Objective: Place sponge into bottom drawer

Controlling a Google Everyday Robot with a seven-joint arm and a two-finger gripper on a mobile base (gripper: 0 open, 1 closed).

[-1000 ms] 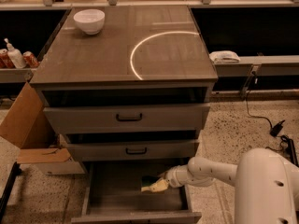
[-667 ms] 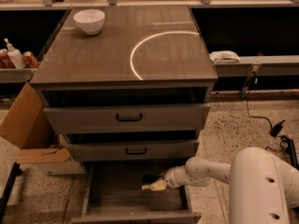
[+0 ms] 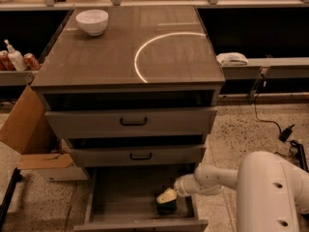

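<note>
— Where's the sponge [image 3: 167, 206]?
— In the bottom drawer [image 3: 120, 199], right under the gripper [image 3: 166, 196]; whether it's pinched, I cannot tell.
— Handling?
— Likely light, soft, squashy; take it across the short sides.

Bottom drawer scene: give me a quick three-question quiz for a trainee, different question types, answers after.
1. True or false: the sponge is on the cabinet top.
2. Which drawer stands wide open? A top, B middle, C bottom.
3. Where is the hand?
Key: 1 false, it is inside the bottom drawer. 2 C. 3 low inside the bottom drawer, right at the sponge.
</note>
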